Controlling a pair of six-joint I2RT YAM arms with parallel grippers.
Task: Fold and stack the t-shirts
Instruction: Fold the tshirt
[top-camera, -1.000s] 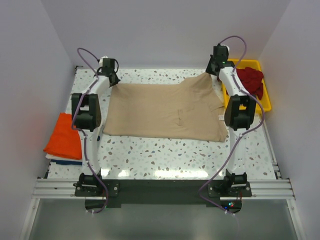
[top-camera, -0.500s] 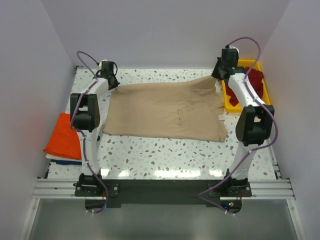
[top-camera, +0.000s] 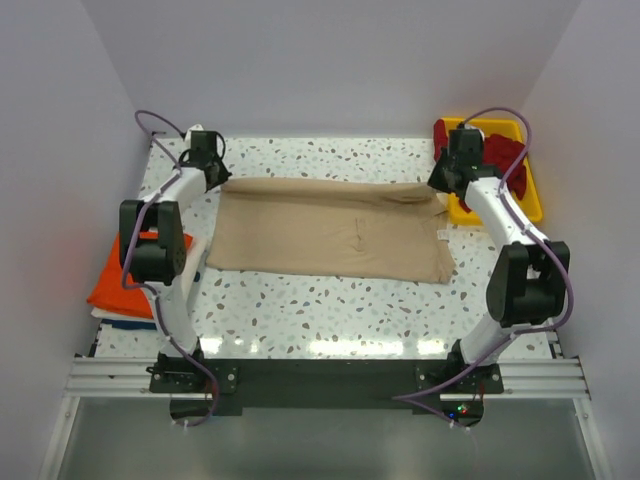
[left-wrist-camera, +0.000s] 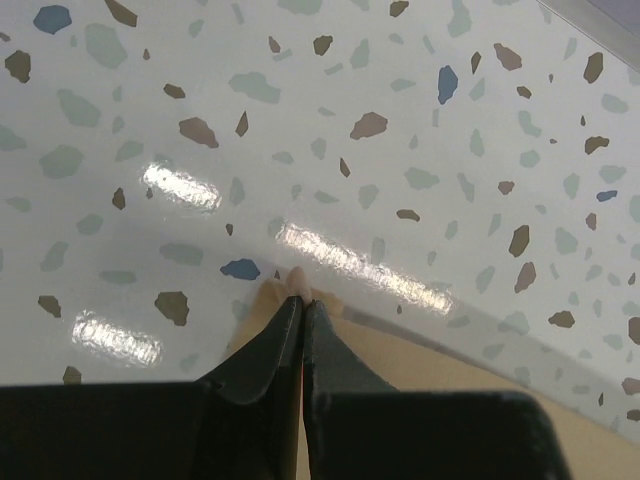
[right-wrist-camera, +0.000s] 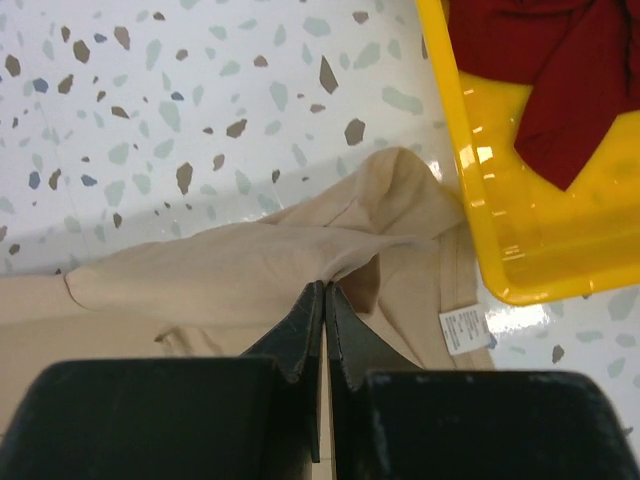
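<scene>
A beige t-shirt lies spread across the middle of the table, and both grippers hold its far edge. My left gripper is shut on the far left corner, where a nub of beige cloth sticks out past the fingertips of the left gripper. My right gripper is shut on a raised fold of the beige t-shirt at the far right corner, and the cloth bunches at the tips of the right gripper. An orange t-shirt lies folded at the left edge. Dark red t-shirts lie in the tray.
The yellow tray stands at the far right, and its corner is close beside the right gripper. A white care label shows on the beige cloth. A white and blue cloth peeks out under the orange t-shirt. Walls enclose the table on three sides.
Both grippers have come up and a little nearer with the beige t-shirt's far edge, so it now is held higher. Both elbows have swung outward, the right one past the tray.
</scene>
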